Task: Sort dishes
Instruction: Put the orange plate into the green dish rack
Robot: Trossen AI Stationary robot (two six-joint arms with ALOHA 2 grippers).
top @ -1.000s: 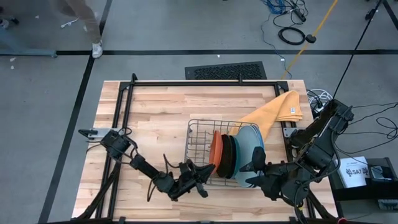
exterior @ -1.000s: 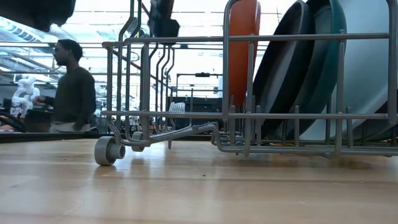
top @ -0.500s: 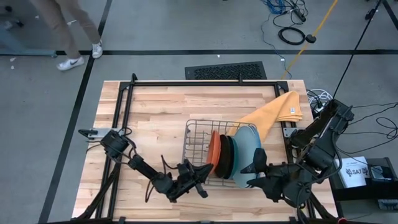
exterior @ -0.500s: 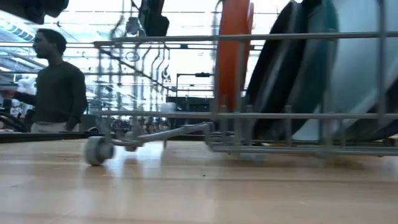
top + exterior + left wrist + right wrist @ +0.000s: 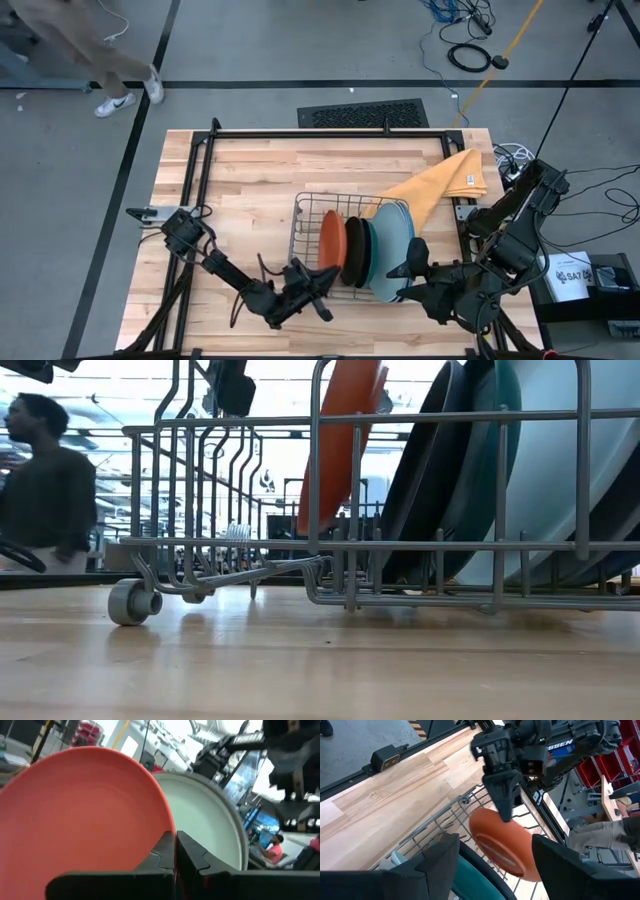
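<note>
left pincer (image 5: 322,283): fingers together, at orange-red plate (image 5: 331,238) edge | plates: standing in wire rack (image 5: 305,215) on bench (image 5: 250,190) | right pincer (image 5: 405,282): fingers apart beside pale blue plate (image 5: 393,235); no writing readable

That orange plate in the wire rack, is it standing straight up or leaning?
Leaning. In the low view the orange plate slants toward the other plates, while the rack wires beside it run vertical. The left gripper, jaws shut, sits at its edge.
</note>
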